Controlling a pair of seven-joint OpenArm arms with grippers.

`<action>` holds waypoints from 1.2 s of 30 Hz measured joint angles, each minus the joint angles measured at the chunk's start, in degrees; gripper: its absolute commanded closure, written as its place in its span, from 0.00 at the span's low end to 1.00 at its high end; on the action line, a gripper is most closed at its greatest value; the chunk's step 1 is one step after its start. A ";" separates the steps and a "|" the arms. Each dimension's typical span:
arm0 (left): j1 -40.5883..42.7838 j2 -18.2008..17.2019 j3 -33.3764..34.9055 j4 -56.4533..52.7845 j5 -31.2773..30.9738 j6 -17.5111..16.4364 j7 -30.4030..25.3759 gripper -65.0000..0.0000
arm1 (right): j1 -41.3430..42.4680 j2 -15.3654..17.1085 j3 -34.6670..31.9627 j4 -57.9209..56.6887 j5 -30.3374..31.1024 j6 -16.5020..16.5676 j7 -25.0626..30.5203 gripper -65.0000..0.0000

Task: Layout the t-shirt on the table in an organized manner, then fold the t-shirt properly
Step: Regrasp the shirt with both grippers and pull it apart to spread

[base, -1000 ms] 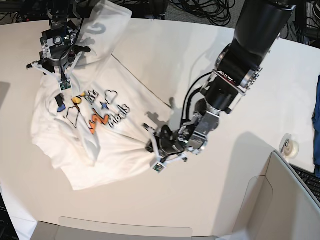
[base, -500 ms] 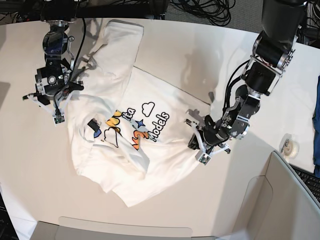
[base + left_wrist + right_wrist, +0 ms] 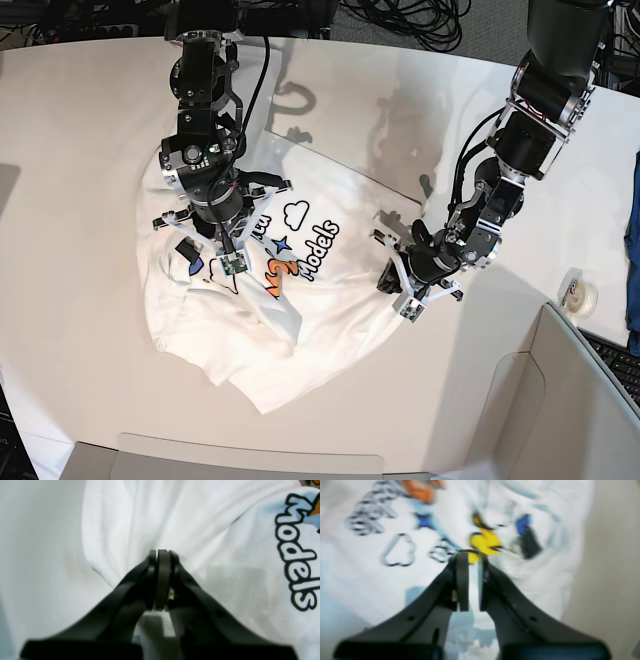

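Observation:
The white t-shirt point(image 3: 320, 305) lies crumpled on the white table point(image 3: 420, 120), print facing up with "Models" readable. My left gripper point(image 3: 388, 284) is at the shirt's right edge. In the left wrist view the left gripper point(image 3: 162, 553) is shut on a pinched fold of the t-shirt point(image 3: 225, 525), low over the table point(image 3: 37, 555). My right gripper point(image 3: 222, 250) hangs over the printed chest. The right wrist view is blurred. There the right gripper point(image 3: 469, 558) is all but shut, with a thin gap and nothing seen in it, above the yellow lettering of the t-shirt point(image 3: 370, 585).
A roll of tape point(image 3: 578, 293) sits at the table's right edge, beside a dark blue cloth point(image 3: 632, 250). A grey panel point(image 3: 560, 400) with a keyboard point(image 3: 615, 362) fills the lower right corner. Cables point(image 3: 400, 15) run behind the far edge.
My right gripper crossed from the shirt's left side onto the print, and its jaws narrowed. My left gripper dragged the hem rightward, still pinching it.

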 measured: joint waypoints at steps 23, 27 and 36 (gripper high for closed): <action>0.33 0.44 0.00 0.00 0.44 0.17 0.02 1.00 | 2.03 0.74 -1.25 -25.22 17.05 -19.89 24.55 1.00; 0.33 0.55 0.00 -0.02 0.44 0.20 0.02 1.00 | 0.48 1.49 -1.38 -22.64 16.87 -19.41 21.16 1.00; 0.33 0.59 0.00 -0.07 0.24 -0.07 0.02 1.00 | -3.45 11.37 1.90 -11.82 19.76 -18.38 6.67 1.00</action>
